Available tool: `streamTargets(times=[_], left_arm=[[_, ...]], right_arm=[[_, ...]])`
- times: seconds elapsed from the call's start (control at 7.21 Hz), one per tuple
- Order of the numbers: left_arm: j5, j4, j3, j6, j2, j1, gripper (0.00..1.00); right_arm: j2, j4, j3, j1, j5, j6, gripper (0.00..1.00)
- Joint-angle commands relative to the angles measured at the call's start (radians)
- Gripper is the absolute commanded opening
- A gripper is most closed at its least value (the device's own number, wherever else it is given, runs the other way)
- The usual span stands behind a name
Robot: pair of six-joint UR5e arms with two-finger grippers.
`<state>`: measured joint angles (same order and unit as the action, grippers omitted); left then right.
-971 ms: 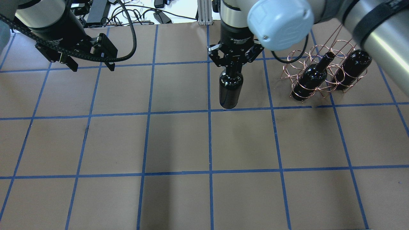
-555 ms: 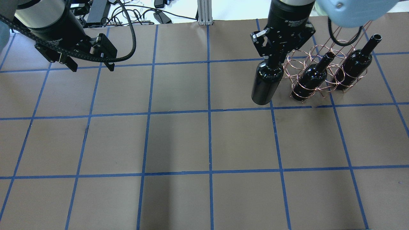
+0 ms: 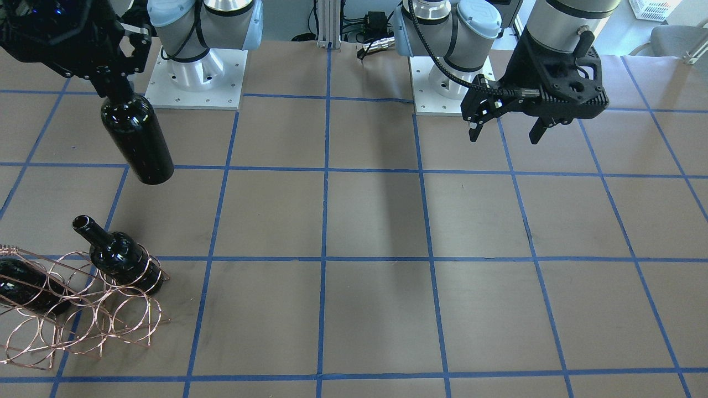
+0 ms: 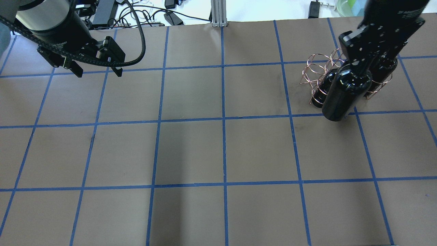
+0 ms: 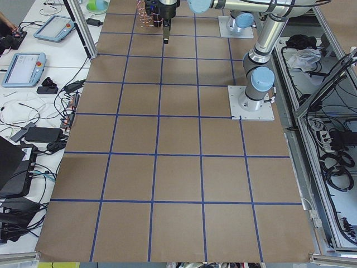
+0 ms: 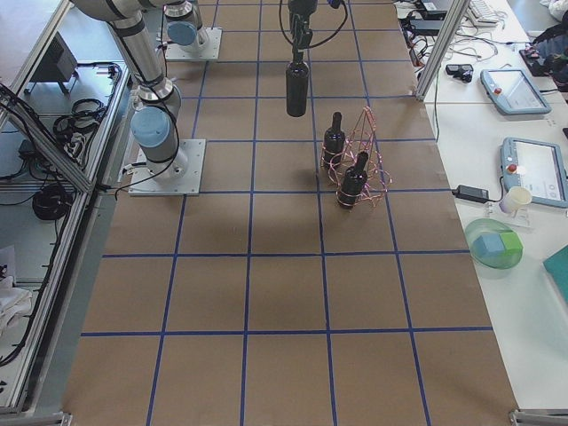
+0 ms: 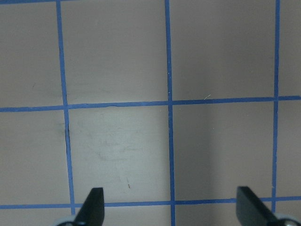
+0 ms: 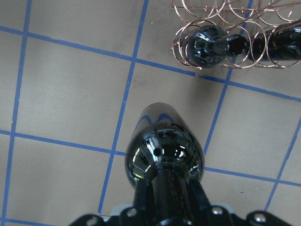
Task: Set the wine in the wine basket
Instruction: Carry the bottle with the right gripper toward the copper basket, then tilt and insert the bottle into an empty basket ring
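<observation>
Hanging straight down under the right gripper, the wine is pinched by its neck, bottom pointing at the table. It is shiny, black and plain, up in the air near the wine basket. The left gripper is wide open, holding nothing.

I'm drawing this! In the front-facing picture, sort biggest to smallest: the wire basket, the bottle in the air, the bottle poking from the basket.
1. wine basket: largest.
2. wine in the air and basket bottle: about alike; raised one is nearer the camera, so unranked.
</observation>
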<state>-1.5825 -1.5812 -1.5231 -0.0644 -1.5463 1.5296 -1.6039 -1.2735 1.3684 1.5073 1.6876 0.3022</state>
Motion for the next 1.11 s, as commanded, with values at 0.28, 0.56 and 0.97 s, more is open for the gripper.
streamTargets(times=[0.28,0.56,0.97], left_arm=[[0.001,0.0,0.0,0.0,0.0,0.001,1.0],[0.001,0.0,0.0,0.0,0.0,0.001,1.0],[-0.001,0.0,0.0,0.0,0.0,0.0,1.0]], right_arm=[[-0.019,0.008,0.003,-0.217,0.032,0.329,0.0],[0.042,-0.114,0.003,-0.233,0.032,0.417,0.0],[0.105,-0.229,-0.003,-0.231,-0.009,0.491,0.0]])
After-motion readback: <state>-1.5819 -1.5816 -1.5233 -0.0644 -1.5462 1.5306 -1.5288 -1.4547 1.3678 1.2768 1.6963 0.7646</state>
